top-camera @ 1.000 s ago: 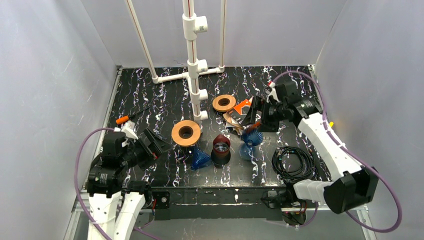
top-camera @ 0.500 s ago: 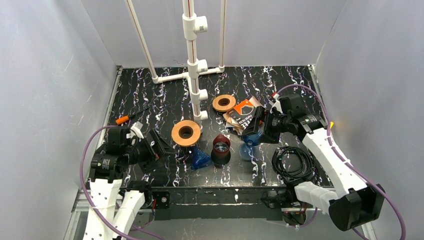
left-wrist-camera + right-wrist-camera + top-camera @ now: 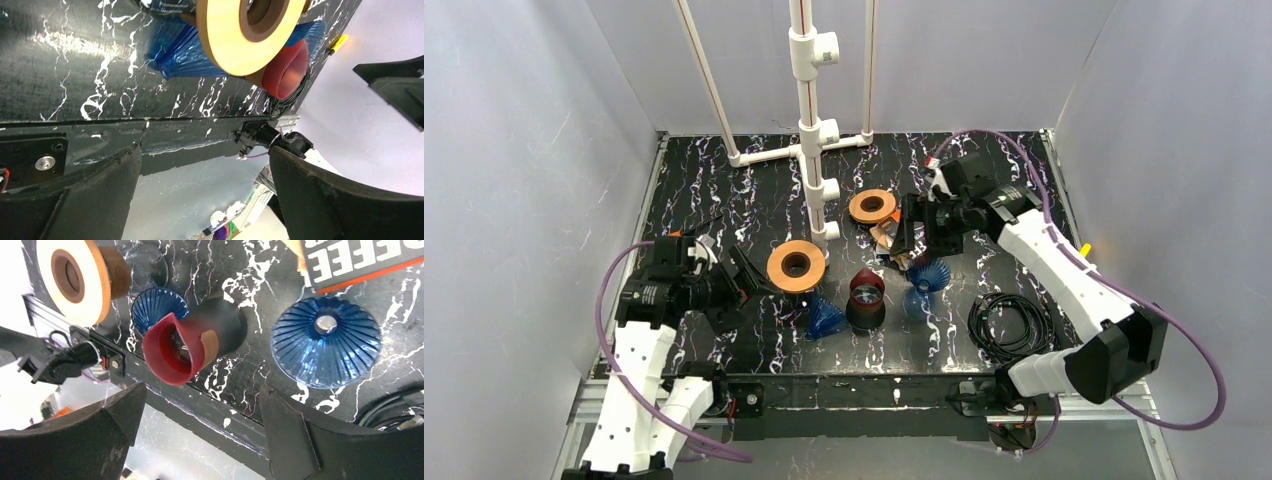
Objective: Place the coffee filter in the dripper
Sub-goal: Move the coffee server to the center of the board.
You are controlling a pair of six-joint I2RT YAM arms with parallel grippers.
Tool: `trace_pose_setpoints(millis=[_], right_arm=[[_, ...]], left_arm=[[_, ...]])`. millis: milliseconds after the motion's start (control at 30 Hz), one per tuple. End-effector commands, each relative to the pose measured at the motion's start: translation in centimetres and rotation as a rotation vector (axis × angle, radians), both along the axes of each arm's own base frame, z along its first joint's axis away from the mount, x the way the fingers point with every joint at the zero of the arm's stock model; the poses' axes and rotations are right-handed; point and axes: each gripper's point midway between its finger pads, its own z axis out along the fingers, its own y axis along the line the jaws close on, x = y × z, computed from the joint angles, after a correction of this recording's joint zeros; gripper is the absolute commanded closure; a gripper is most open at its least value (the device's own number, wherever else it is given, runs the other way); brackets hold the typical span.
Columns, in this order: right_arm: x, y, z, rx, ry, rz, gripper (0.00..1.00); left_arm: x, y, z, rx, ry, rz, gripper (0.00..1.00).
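Note:
The coffee filter pack, orange and black with brown paper filters, lies at mid table; its corner shows in the right wrist view. A blue ribbed dripper lies beside it, wide mouth up. A second blue dripper lies by a dark cup with a red inside. My right gripper hovers over the filter pack, open and empty. My left gripper is open and empty just left of a wooden ring.
A second wooden ring lies behind the filter pack. A white pipe stand rises at the back centre. A black cable coil lies front right. An orange-handled screwdriver lies at the left.
My right gripper has swung back and to the left, and is now over the filter pack. My left gripper has moved right, closer to the wooden ring. Both stay open.

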Motion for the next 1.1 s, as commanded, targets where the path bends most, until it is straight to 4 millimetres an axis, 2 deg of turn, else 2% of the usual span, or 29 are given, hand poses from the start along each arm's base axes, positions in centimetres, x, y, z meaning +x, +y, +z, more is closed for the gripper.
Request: trace_pose_setpoints(millis=[0,200,400,500,567,700,833,933,1067], right_arm=[[-0.4,2.2,0.6,-0.092,-0.055,0.077,0.09],[-2.6,8.5,2.5,-0.052,-0.175,0.243,0.12],[-6.8,13.7,4.4,0.047,-0.294,0.449,0.15],[-8.5,15.5,3.8,0.056,-0.297,0.526,0.17],[-9.6,16.7,2.6,0.041,-0.290,0.574,0.18],[-11.1,18.4,0.7,0.034,-0.277,0.633,0.23],[-11.8,19.2,-0.8,0.039,-0.266,0.658,0.31],[-11.9,18.8,-2.2,0.008,-0.256,0.669,0.34],[-11.4,17.1,-4.0,-0.063,-0.262,0.641,0.34]], left_arm=[[2.3,-0.5,1.4,-0.033,-0.057,0.015,0.02],[3.0,-0.4,1.5,-0.023,-0.060,0.022,0.02],[3.0,-0.3,1.4,-0.012,-0.065,0.024,0.02],[2.9,-0.1,1.4,-0.004,-0.068,0.028,0.02],[2.8,-0.1,1.4,-0.002,-0.064,0.030,0.02],[2.5,0.0,1.2,0.001,-0.055,0.031,0.02],[2.2,0.1,1.1,0.009,-0.052,0.035,0.02],[2.1,0.2,1.1,0.010,-0.048,0.036,0.02],[2.0,0.3,1.1,0.015,-0.051,0.040,0.02]])
